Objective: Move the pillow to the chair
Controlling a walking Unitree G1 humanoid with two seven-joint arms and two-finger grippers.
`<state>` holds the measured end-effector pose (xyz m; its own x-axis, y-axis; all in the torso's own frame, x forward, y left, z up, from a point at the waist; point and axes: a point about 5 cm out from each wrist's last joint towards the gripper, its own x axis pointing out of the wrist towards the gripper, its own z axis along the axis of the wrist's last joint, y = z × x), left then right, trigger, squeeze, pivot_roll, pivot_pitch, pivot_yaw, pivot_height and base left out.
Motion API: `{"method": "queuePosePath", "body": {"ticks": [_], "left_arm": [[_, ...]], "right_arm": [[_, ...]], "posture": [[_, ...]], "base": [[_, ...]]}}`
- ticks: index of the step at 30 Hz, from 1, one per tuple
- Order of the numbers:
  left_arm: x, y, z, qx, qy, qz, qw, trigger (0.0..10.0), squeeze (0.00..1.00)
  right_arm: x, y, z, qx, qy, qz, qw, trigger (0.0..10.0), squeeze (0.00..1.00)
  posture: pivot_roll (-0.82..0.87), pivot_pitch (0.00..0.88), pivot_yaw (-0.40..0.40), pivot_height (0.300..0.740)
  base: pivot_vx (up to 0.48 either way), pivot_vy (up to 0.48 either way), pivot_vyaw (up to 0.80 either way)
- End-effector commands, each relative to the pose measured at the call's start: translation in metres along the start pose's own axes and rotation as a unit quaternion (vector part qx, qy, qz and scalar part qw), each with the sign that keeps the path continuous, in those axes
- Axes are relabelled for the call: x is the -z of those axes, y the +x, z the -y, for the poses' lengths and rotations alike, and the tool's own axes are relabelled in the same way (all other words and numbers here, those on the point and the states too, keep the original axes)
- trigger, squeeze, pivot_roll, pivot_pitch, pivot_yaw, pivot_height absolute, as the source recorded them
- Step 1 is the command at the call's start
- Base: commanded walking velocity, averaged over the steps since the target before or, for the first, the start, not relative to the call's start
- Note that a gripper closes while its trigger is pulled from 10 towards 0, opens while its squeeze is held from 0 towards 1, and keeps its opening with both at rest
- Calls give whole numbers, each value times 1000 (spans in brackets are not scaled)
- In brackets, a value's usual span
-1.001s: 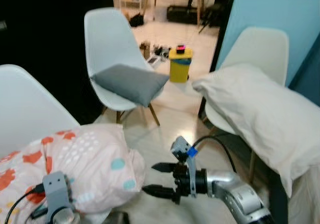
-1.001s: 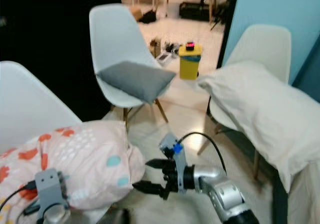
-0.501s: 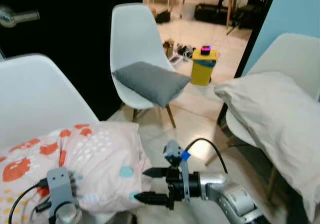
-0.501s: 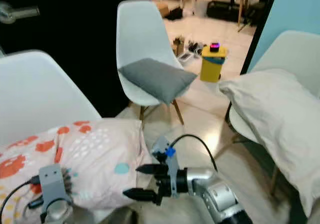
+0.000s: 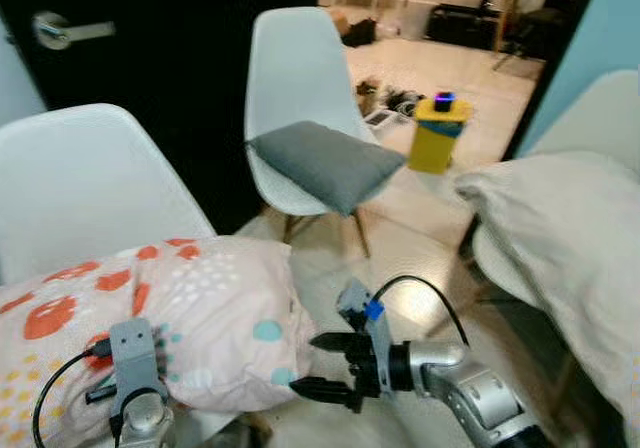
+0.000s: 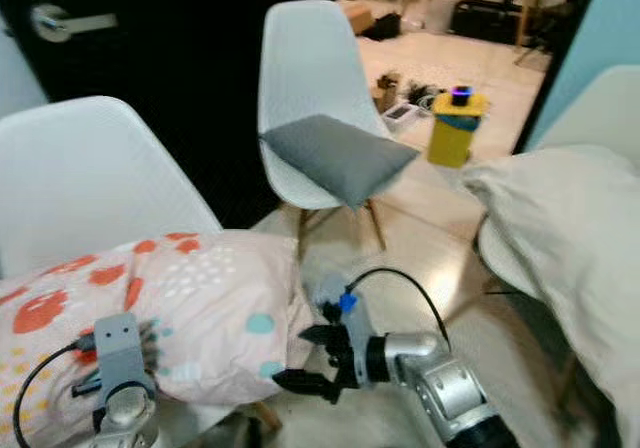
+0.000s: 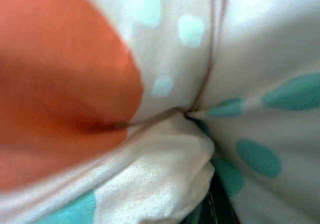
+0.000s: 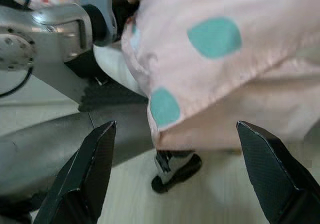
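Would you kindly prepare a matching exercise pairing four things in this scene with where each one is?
1. patterned pillow
2. grey cushion
3. cream pillow
4. right gripper

A. on the far white chair
B. open, at the patterned pillow's corner
C. on the chair at the robot's right
D. on the near white chair, left gripper against it

Pairs: 1-D, 2-A, 3-C, 4-B

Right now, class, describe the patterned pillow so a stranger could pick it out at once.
Start at the black door, then drop to the white chair nearest the robot. The patterned pillow lies on it, between the left gripper and right gripper. Its orange blotches and teal dots distinguish it from the plain grey cushion and cream pillow.
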<state>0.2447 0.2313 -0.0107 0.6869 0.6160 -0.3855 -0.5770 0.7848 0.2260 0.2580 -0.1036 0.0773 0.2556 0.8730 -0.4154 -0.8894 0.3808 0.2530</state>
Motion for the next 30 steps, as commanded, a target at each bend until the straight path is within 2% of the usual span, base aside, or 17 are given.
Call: {"method": "queuePosePath", "body": {"ticks": [1, 2, 3, 7, 8, 9, 18, 19, 20, 21, 22, 27, 30], "left_arm": [[2, 2, -8, -10, 7, -1, 1000, 10000, 67], [3, 2, -8, -10, 8, -2, 1000, 10000, 169], [4, 2, -8, -10, 8, -2, 1000, 10000, 196], [5, 1, -9, -11, 9, -3, 1000, 10000, 192], [5, 1, -9, -11, 9, -4, 1000, 10000, 149], [5, 2, -9, -11, 9, -4, 1000, 10000, 0], [4, 2, -7, -7, 8, -3, 1000, 10000, 0], [4, 2, -7, -4, 5, -5, 1000, 10000, 431], [4, 2, -7, -4, 5, -5, 1000, 10000, 431], [6, 1, -7, -3, 5, -7, 1000, 10000, 882], [8, 1, -8, -3, 4, -12, 1000, 10000, 1000], [13, -1, -11, -8, 7, -21, 1000, 10000, 1000], [14, -1, -17, -28, 26, -19, 999, 10000, 1000]], "right_arm": [[4, 4, -3, -4, -3, -13, 1000, 10000, 0], [5, 4, -2, 1, -4, -17, 1000, 10000, 0], [6, 4, -1, 6, -5, -20, 1000, 10000, 0], [6, 4, 1, 17, -6, -20, 1000, 10000, 0], [5, 4, 3, 24, -7, -18, 1000, 10000, 0], [3, 5, 6, 34, -9, -14, 999, 10000, 0], [-3, 5, 11, 53, -14, 1, 998, 10000, 0], [-3, 5, 11, 53, -13, 1, 999, 10000, 0], [-3, 5, 11, 53, -13, 1, 999, 10000, 0], [-2, 6, 10, 52, -13, -1, 999, 10000, 0], [2, 6, 9, 48, -16, -14, 999, 10000, 0], [9, 8, 5, 36, -21, -35, 998, 10000, 0], [11, 9, 4, 35, -20, -42, 998, 10000, 0]], "posture": [[91, 72, -29, 600], [91, 74, -30, 600], [91, 75, -30, 600], [91, 74, -31, 600], [91, 73, -32, 600], [92, 73, -32, 600], [91, 73, -33, 600], [91, 73, -33, 600], [91, 73, -33, 600], [90, 74, -31, 600], [91, 76, -32, 600], [91, 76, -32, 600], [97, 79, -34, 600]], "base": [[0, 0, 0], [0, 0, 0], [0, 0, 0], [0, 0, 0], [0, 0, 0], [0, 0, 0], [0, 0, 0], [0, 0, 0], [0, 0, 0], [0, 0, 0], [0, 0, 0], [0, 0, 0], [0, 0, 0]]}}
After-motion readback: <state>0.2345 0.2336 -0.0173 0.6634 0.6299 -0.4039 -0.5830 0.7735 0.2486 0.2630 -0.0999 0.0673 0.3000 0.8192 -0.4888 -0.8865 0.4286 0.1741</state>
